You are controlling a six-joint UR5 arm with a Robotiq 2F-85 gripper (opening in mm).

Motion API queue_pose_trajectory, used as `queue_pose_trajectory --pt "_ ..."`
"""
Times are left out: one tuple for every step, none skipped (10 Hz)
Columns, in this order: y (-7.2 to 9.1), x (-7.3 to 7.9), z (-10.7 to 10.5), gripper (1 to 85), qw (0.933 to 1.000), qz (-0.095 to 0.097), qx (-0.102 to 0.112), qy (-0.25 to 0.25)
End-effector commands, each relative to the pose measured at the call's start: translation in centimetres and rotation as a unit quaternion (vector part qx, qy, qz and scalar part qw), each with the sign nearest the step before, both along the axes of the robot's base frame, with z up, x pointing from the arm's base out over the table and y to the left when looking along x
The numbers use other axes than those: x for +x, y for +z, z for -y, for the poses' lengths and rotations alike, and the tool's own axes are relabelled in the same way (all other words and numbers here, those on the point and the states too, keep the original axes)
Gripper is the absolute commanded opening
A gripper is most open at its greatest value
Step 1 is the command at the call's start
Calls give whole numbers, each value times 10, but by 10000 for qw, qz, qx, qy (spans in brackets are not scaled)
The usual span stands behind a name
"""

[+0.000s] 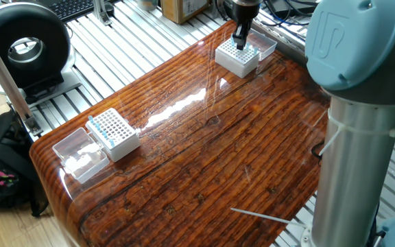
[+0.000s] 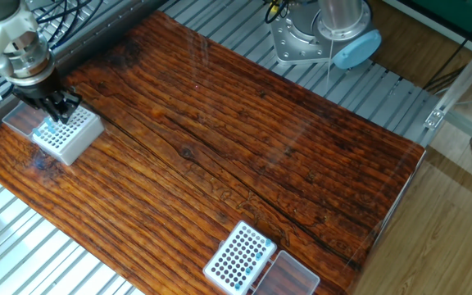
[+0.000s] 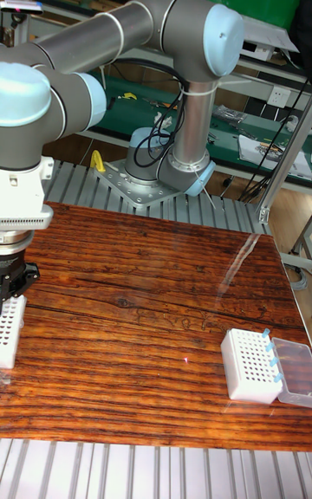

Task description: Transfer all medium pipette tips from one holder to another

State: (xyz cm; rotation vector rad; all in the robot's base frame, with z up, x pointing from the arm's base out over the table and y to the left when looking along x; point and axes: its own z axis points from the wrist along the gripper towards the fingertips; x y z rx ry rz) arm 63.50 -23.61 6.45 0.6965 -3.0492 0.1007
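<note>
**Gripping a tip in the far holder**

The gripper stands low over the white holder at one end of the wooden table, its fingertips right down at the grid of holes. A speck of light blue shows at the fingertips in the other fixed view, so it is probably closing on a tip to pick it up; whether the fingers are closed on it or still parted I cannot tell, since they are too small and dark to read. A clear lid lies just beside this holder.

The remaining medium pipette tips stand in a row along one edge of the second holder, at the opposite end of the table near its corner, with its own clear lid beside it. In the tall fixed view the same blue tops line the holder's side next to the lid.

To do this step well, I judge the tip must be kept upright, gripped firmly, then lifted straight out without sideways drag; the retreat should be vertical so that the fingers do not tip the holder.
</note>
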Motion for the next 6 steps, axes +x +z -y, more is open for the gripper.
queue_pose_trajectory --pt "1 0 -2 180 10000 10 59 -62" --pt "1 0 -1 143 10000 11 51 -70" --pt "1 0 -1 137 10000 11 51 -78" --pt "2 0 -2 133 10000 3 51 -78" --pt "3 -1 -2 130 10000 -4 51 -79" --pt "5 0 -2 130 9999 -20 67 -80"
